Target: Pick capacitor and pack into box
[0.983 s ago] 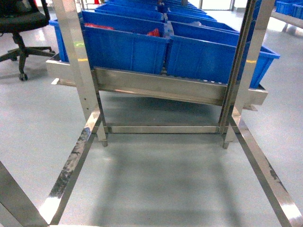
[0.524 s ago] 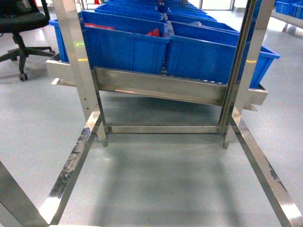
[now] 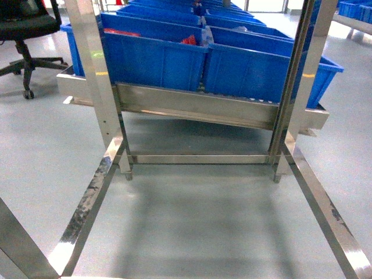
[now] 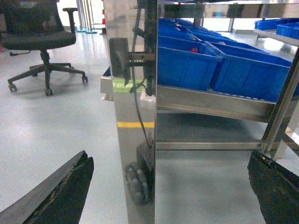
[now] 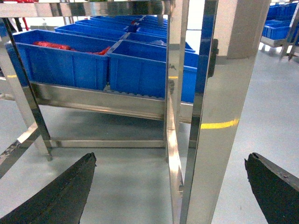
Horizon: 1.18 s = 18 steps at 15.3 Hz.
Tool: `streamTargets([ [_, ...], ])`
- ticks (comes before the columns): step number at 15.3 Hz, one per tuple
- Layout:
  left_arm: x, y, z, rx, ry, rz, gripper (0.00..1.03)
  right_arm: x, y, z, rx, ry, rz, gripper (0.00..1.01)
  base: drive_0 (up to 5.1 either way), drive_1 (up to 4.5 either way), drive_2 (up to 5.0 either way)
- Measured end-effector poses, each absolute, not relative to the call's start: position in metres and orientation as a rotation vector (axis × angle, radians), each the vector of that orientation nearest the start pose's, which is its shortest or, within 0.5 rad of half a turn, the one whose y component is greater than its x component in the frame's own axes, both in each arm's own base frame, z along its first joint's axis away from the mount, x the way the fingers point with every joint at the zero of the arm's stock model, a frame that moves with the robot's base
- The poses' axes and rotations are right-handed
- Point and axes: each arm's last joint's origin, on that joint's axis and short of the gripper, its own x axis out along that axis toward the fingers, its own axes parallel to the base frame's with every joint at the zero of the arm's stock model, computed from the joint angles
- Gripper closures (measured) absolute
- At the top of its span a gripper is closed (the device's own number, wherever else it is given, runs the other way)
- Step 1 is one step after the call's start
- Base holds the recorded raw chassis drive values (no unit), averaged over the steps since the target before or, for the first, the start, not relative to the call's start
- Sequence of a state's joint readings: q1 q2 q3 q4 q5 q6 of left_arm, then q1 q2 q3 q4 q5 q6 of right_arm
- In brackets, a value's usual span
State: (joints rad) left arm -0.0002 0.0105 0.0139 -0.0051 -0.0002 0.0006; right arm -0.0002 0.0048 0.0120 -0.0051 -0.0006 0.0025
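Capacitors and box are nowhere in view (only blue bins (image 3: 157, 58) on a steel rack (image 3: 192, 107)); both pincers (image 4: 170, 186) (image 5: 170, 186) gape empty, so search first.

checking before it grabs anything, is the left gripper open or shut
Open: in the left wrist view the two black fingers sit far apart at opposite edges, only floor and a steel post between, left gripper holding nothing.
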Motion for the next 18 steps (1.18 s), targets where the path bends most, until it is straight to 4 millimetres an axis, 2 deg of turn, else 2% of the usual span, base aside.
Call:
streamTargets([
  [18,0.0975,0.0001,0.1671,0.000,0.001,0.002,0.05,0.0973,0.0000,0.1668,0.001,-0.003,0.002,0.03,0.1,0.10,0.1],
])
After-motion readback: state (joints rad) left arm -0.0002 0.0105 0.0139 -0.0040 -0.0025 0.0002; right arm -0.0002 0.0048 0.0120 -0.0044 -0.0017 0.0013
